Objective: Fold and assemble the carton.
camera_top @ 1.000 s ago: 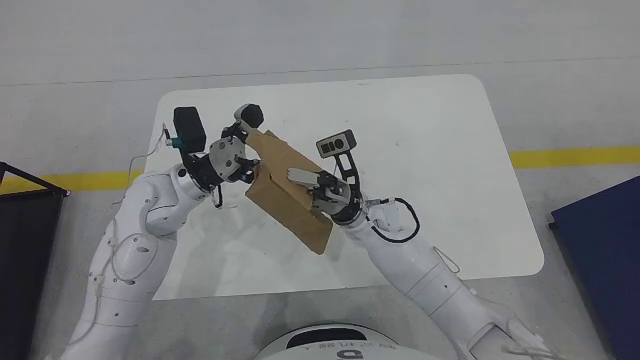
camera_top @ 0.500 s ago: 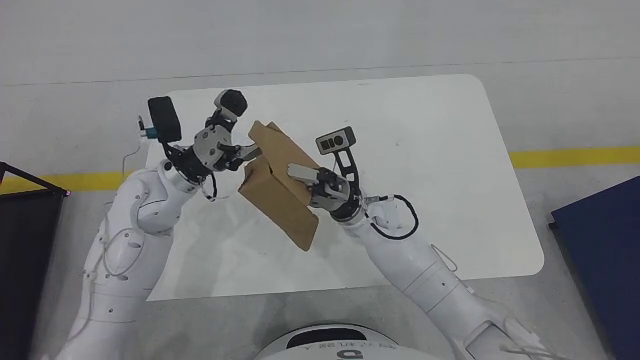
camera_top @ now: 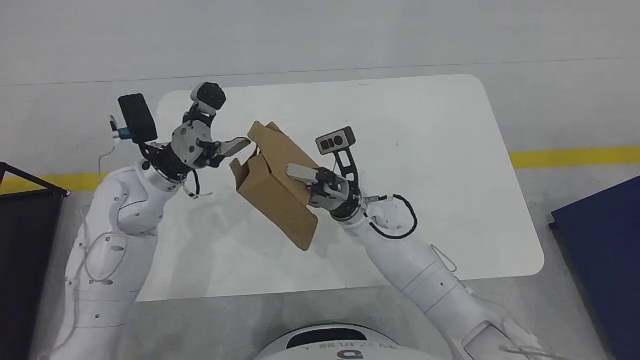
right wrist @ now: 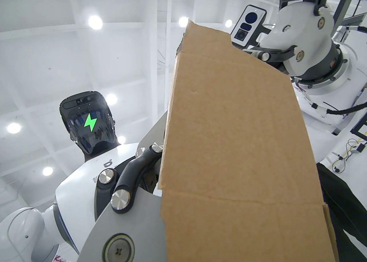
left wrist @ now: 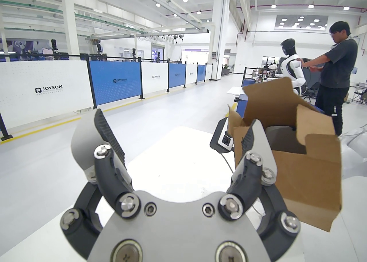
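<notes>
Your right tool [camera_top: 303, 176] is pinching the carton [camera_top: 280, 210] wall, holding it over the table [camera_top: 440, 160]. The carton's open end, flaps loose, points toward your left tool [left wrist: 176, 121], which is spread wide just beside it, so left's nearer.

top view hangs above the arms, looking straight down on the table [camera_top: 440, 130] from a fair height; left wrist view sits low behind the left gripper [left wrist: 176, 116], facing level toward the carton [left wrist: 309, 177] nearby; right wrist view tilts upward, hard against that same carton.
</notes>
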Robot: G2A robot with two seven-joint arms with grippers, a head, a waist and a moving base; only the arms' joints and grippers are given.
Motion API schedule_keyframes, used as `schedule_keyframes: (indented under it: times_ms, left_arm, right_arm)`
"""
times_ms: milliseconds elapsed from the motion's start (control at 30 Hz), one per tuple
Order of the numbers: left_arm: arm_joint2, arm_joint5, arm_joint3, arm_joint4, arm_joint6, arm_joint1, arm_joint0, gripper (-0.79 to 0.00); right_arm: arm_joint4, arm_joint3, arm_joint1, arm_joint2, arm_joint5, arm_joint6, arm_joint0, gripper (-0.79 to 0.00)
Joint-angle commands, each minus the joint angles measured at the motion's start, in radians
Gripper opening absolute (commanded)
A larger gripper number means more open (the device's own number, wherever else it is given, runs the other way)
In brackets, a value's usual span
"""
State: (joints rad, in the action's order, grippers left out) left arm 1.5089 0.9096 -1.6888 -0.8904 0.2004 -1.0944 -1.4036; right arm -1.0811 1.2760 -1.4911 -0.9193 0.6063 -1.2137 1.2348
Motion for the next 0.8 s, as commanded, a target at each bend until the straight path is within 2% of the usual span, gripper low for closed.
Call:
schedule_keyframes:
  times_ms: [0,133,267,367,500,767]
  left_arm:
    - [0.019,0.008,-0.006,0.004,0.003,0.002,-0.005,0.000]
    - [0.056,0.017,-0.030,-0.037,-0.032,0.010,-0.010,0.000]
    - [0.067,0.011,-0.089,-0.201,-0.110,0.018,0.020,0.000]
    - [0.050,-0.002,-0.081,-0.175,-0.094,0.016,0.048,0.000]
    - [0.023,0.050,-0.075,-0.184,-0.142,0.020,0.087,0.000]
    - [-0.003,0.077,-0.072,-0.183,-0.170,0.024,0.101,0.000]
  right_arm:
    - [0.003,-0.002,-0.001,-0.003,0.002,0.002,0.000,-0.785]
    - [0.013,-0.004,-0.003,-0.010,0.006,0.006,0.003,-0.785]
    - [0.028,0.000,-0.003,-0.016,0.004,0.004,0.007,-0.785]
    - [0.027,0.004,-0.004,-0.019,0.002,0.002,0.015,-0.785]
    - [0.031,0.003,-0.005,-0.023,0.002,0.002,0.025,-0.785]
    - [0.025,-0.004,-0.005,-0.038,0.003,0.003,0.048,-0.785]
